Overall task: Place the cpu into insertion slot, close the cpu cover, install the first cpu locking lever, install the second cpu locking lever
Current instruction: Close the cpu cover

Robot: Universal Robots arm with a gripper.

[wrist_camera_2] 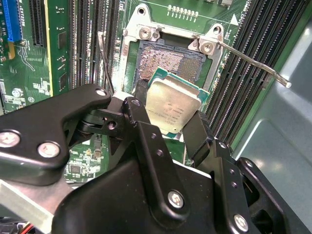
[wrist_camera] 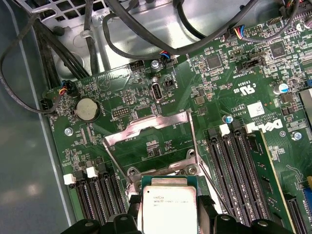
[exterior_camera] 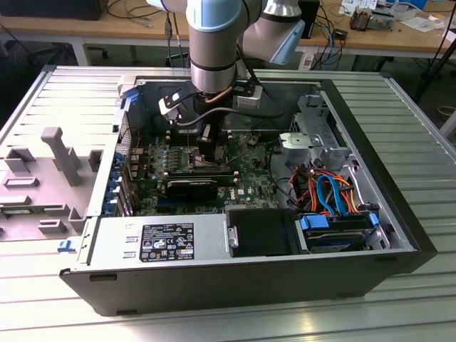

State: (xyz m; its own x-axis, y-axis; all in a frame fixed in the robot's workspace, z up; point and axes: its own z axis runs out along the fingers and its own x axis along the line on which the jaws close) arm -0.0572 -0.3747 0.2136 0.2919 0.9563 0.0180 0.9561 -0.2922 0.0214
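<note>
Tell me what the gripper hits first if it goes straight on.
The black gripper, shut on the small square silver-topped cpu, points at the open dark-framed square insertion slot in the green board. Its held cpu would probably touch that slot first; depth between them is unclear.

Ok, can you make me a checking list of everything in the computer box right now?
Surface: green circuit board inside an open computer case, on a ribbed metal table.
Job's things: cpu held just over the bare insertion slot; cpu cover standing open; locking lever sticking out.
Clutter: grey plastic blocks on the table.
Claw: shut on the cpu.
Cables: black cables by the board; orange and blue cables in the case.
Surroundings: wooden desks behind.
</note>
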